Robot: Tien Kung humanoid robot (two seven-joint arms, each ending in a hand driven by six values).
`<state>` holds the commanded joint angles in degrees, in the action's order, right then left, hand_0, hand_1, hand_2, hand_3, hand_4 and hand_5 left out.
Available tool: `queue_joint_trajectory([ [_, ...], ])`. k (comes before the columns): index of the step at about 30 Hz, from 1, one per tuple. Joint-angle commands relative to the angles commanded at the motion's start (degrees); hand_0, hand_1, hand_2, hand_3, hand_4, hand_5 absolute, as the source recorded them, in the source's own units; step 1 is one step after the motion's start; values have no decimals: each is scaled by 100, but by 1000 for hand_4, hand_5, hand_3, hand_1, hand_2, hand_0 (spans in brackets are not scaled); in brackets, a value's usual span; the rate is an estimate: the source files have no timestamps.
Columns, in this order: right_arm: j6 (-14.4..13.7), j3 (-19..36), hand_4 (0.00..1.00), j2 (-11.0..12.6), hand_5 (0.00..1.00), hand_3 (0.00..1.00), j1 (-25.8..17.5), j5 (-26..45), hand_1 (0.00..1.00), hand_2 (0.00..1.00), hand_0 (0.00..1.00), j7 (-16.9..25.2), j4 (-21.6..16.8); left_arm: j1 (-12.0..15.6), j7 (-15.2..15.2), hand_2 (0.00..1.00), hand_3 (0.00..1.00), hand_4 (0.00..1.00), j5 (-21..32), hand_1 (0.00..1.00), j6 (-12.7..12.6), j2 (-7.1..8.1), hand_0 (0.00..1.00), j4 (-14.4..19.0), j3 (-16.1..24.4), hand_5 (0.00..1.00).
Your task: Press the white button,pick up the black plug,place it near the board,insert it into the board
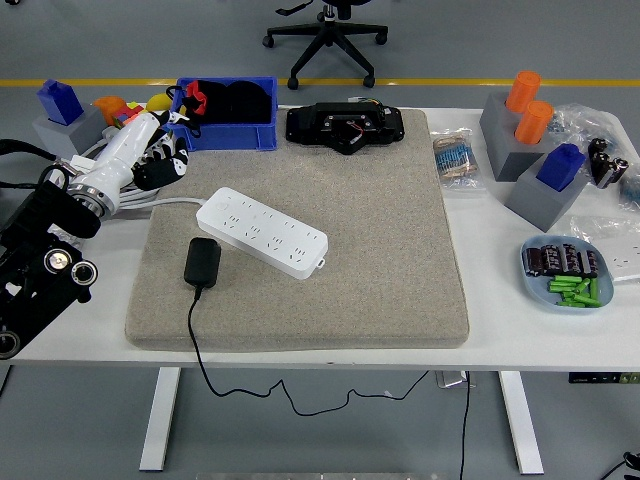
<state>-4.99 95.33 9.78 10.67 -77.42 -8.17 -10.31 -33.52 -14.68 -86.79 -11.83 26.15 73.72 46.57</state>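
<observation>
a white board (262, 234) and a black plug (202, 262) lie on a grey-beige mat (380, 260) at centre. a blue bin (228, 133) sits upper left; orange cylinders (529, 106) on grey blocks (508, 135) upper right. green pieces (577, 291) fill a light blue dish (528, 272) at right.

The left arm (45, 240) is cut off by the left edge; board (262, 232) button too small to tell.

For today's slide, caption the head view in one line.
Black plug lies unplugged beside the white power strip on a grey mat; left hand waits aside.
</observation>
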Motion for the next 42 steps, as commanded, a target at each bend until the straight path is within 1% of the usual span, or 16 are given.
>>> queue_joint_trajectory([
  [2, 1, -2, 656, 1, 400, 582, 1, 2, 600, 597, 628, -2, 0, -50, -36, 114, 665, 2, 26, 23, 39, -5, 20, -36, -95, 2],
  [7, 1, -17, 655, 5, 399, 582, -2, 10, 600, 595, 628, -6, 0, -340, -258, 116, 652, 2, 301, 17, 278, -93, 13, -333, -606, 2],
  [9, 3, -18, 655, 7, 399, 582, -4, 10, 600, 595, 628, -16, 0, -476, -356, 116, 652, 2, 421, 17, 397, -156, 13, -468, -842, 2],
  [15, 1, -37, 655, 19, 400, 583, 3, 25, 600, 595, 628, -21, 0, -803, -544, 127, 654, 2, 802, 15, 664, -286, 10, -769, -1293, 2],
  [20, 3, -74, 655, 32, 399, 584, 13, 33, 600, 595, 628, -20, 0, -1018, -563, 127, 664, 2, 903, 15, 677, -398, 10, -1043, -1554, 2],
  [28, 1, -106, 655, 44, 399, 583, 2, 24, 600, 595, 628, -31, 0, -1231, -620, 126, 663, 2, 856, 14, 659, -503, 6, -1384, -1859, 2],
  [36, -1, -111, 656, 46, 399, 584, 3, 33, 600, 597, 628, -27, 0, -1361, -647, 126, 663, 2, 726, 14, 617, -592, 6, -1621, -2051, 2],
  [42, 2, -117, 655, 42, 399, 583, -1, 36, 601, 597, 628, -23, 0, -1401, -650, 125, 667, 2, 722, 13, 605, -639, 6, -1771, -2164, 2],
])
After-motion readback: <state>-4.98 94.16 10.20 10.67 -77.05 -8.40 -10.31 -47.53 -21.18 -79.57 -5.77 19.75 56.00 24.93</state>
